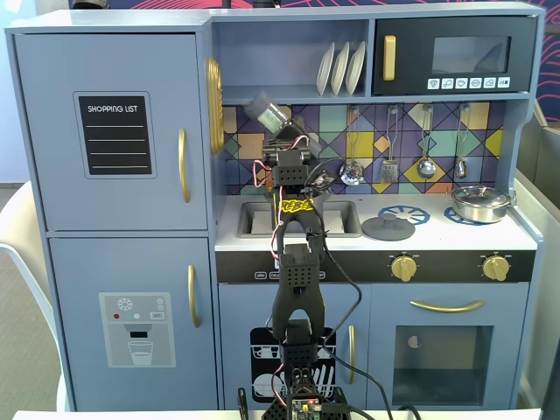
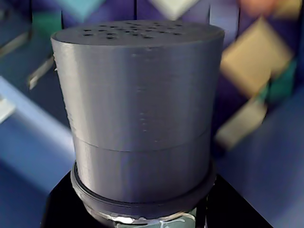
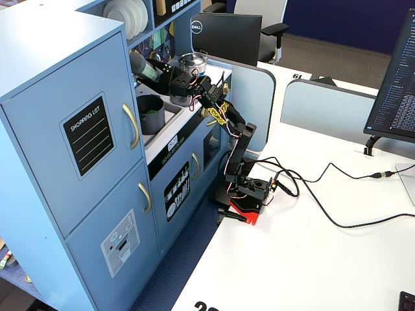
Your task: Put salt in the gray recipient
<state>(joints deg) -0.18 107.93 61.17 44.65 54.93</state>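
My gripper point(image 1: 280, 133) is shut on the salt shaker point(image 1: 269, 112), a glass jar with a grey lid full of holes. It holds the shaker tilted up to the left, in the air above the toy kitchen's sink point(image 1: 343, 216). In the wrist view the shaker's lid point(image 2: 140, 104) fills the frame and the black jaws grip its base at the bottom, around my gripper point(image 2: 147, 221). In a fixed view the shaker point(image 3: 144, 68) hangs just above the grey recipient point(image 3: 151, 114), a dark cup standing in the sink. My gripper point(image 3: 160, 72) is to its right.
A silver pot point(image 1: 479, 203) sits on the right burner and a grey lid point(image 1: 388, 229) on the left burner. Utensils point(image 1: 426, 166) hang on the back wall, with plates point(image 1: 341, 67) on the shelf above. A cable point(image 3: 311, 194) crosses the white desk.
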